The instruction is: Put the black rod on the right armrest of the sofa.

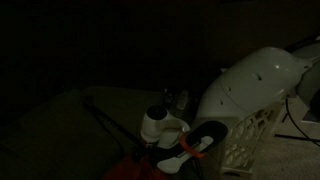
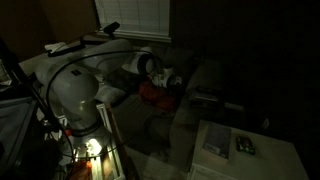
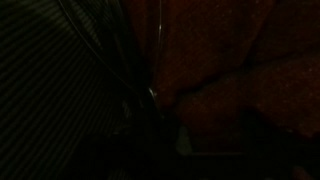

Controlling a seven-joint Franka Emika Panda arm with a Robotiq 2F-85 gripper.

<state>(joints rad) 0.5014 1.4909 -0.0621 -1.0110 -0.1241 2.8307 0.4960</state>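
The scene is very dark. The olive-grey sofa [image 1: 55,125] fills the lower left of an exterior view and lies behind the arm in the other exterior view [image 2: 205,85]. A thin dark line that looks like the black rod [image 1: 108,122] slants across the sofa seat. My gripper [image 1: 176,100] hangs over the sofa at the end of the white arm, and it also shows over the sofa in an exterior view [image 2: 170,80]. In the wrist view a thin glinting streak [image 3: 156,70] runs up from the jaws, but the fingers are lost in darkness.
A red object [image 2: 153,95] lies below the gripper. A white lattice-sided box [image 1: 252,135] stands by the arm. A pale low table [image 2: 245,150] holds small items. Window blinds [image 2: 130,15] hang at the back.
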